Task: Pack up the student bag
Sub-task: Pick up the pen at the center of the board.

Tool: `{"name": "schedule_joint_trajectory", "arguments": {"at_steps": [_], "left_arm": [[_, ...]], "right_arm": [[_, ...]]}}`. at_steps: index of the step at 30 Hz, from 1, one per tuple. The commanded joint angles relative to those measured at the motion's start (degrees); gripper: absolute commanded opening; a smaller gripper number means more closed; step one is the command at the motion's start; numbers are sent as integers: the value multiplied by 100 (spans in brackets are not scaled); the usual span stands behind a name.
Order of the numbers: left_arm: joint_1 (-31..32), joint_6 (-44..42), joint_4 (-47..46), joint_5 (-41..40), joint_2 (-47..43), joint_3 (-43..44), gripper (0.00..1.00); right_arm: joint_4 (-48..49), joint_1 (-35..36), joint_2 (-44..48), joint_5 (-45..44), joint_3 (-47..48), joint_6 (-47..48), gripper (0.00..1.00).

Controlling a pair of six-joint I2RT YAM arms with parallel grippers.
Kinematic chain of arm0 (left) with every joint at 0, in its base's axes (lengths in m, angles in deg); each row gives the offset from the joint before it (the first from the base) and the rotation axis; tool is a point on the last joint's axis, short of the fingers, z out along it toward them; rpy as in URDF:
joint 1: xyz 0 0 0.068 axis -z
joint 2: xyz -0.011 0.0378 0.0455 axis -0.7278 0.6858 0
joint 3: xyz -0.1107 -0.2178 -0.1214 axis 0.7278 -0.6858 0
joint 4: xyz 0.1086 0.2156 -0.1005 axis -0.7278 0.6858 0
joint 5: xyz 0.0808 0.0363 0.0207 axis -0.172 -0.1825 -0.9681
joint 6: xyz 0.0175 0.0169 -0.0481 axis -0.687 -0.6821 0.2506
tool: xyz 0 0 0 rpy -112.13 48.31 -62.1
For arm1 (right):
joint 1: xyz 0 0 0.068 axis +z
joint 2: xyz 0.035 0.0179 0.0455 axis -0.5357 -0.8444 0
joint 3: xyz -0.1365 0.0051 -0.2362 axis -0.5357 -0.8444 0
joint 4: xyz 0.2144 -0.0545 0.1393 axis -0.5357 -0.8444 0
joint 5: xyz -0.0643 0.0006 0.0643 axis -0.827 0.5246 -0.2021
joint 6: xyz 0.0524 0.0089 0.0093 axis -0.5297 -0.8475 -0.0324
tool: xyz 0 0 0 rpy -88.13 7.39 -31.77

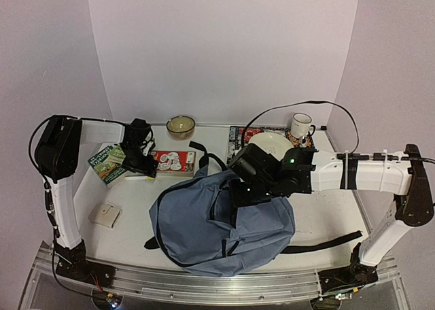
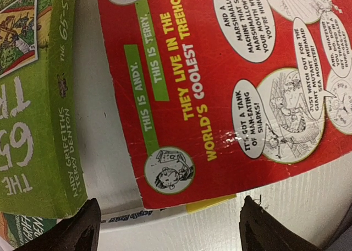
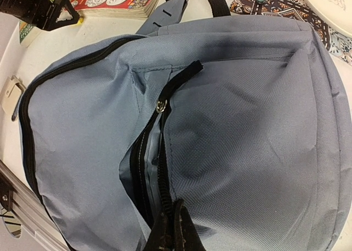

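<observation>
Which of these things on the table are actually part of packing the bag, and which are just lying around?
Part of the job: student bag, front pocket open; red book, under the open left gripper; green book, probably for packing too.

Probably just lying about: bowl, mug, plate, small beige item.
</observation>
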Motion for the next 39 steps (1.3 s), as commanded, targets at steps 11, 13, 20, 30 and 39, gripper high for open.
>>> {"name": "schedule_joint_trajectory", "arguments": {"at_steps": [11, 13, 20, 30, 39], "left_arm": [[-7, 286, 407, -33, 157, -134, 75], [3, 466, 436, 28, 33, -315, 67], [12, 989, 517, 0, -433, -908, 52], [3, 1722, 611, -135, -480, -968, 31], [11, 1984, 819, -81, -679, -1077, 30]], "right_arm": [[-26, 43, 291, -112, 30, -15, 0], [-20, 39, 295, -147, 27, -13, 0], [7, 43, 253, -160, 46, 30, 0], [68, 37, 245, -173, 43, 55, 0], [87, 40, 261, -191, 32, 70, 0]]}}
